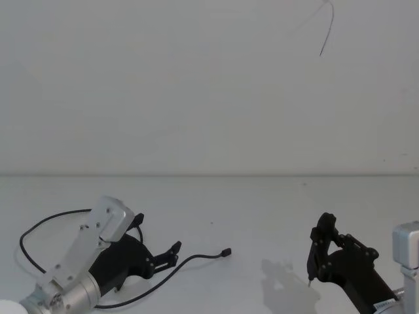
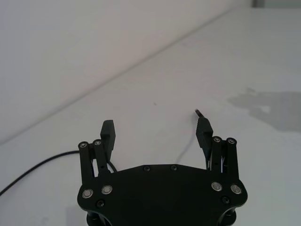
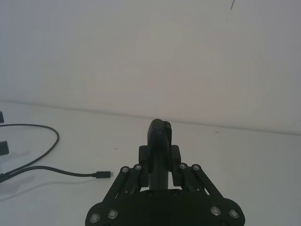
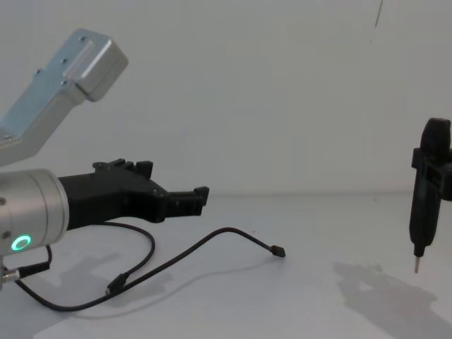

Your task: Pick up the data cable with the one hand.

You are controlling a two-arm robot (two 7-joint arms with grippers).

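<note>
The left gripper (image 2: 155, 126) hovers low over the table (image 1: 262, 196), jaws spread wide and holding nothing. The data cable (image 1: 203, 256) lies flat beneath it, seemingly passing between the fingers, with one plug just beyond. This looks like the approach step; next it must lower and close on the thin cord. The right gripper (image 1: 315, 255) sits parked, well apart.

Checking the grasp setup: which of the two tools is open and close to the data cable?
The left tool. Its fingers are spread wide and it hangs over the data cable. The right tool is shut and well apart from the cable.
</note>
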